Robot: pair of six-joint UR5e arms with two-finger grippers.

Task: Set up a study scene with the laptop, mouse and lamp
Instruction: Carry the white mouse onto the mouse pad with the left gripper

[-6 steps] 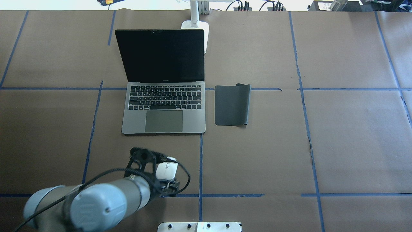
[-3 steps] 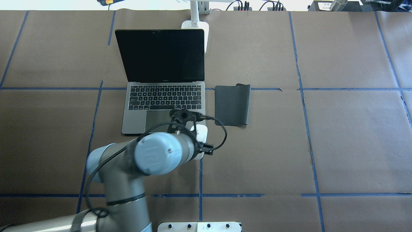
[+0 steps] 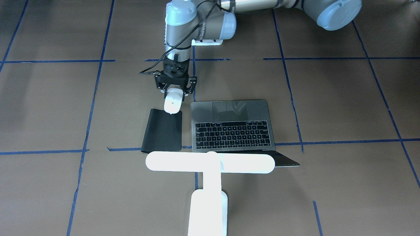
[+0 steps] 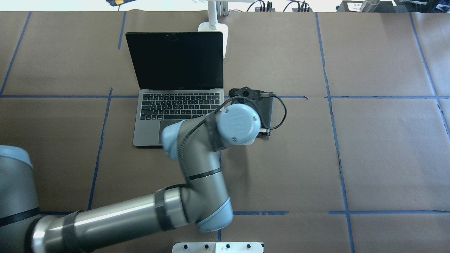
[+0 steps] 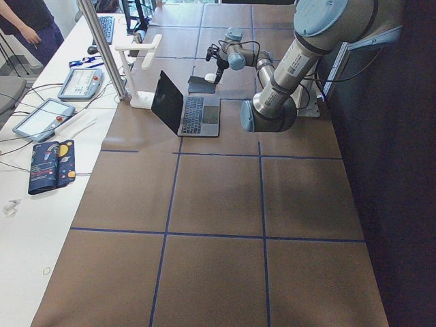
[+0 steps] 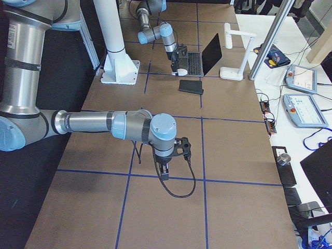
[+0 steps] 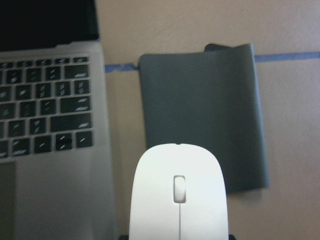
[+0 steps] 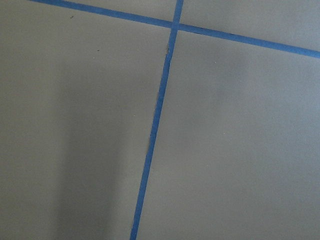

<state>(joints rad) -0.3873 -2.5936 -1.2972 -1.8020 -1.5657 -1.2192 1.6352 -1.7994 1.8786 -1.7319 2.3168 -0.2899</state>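
Note:
The open dark-grey laptop (image 4: 179, 116) sits mid-table, screen dark; it also shows in the front view (image 3: 233, 131). The white lamp (image 3: 210, 163) stands behind it, its base (image 4: 214, 28) at the far edge. My left gripper (image 3: 175, 91) is shut on the white mouse (image 3: 173, 103) and holds it over the near end of the black mouse pad (image 3: 163, 129), right of the laptop. The left wrist view shows the mouse (image 7: 178, 195) before the pad (image 7: 200, 115). In the overhead view the wrist hides the mouse. My right gripper (image 6: 163, 174) hangs over bare table; I cannot tell its state.
Blue tape lines (image 8: 155, 125) cross the brown table cover. A white mounting plate (image 4: 218, 247) sits at the near edge. A side table with tablets (image 5: 44, 117) and a person stand beyond the far edge.
My left arm has carried the mouse from the near table area, past the laptop's front right corner, out over the mouse pad.

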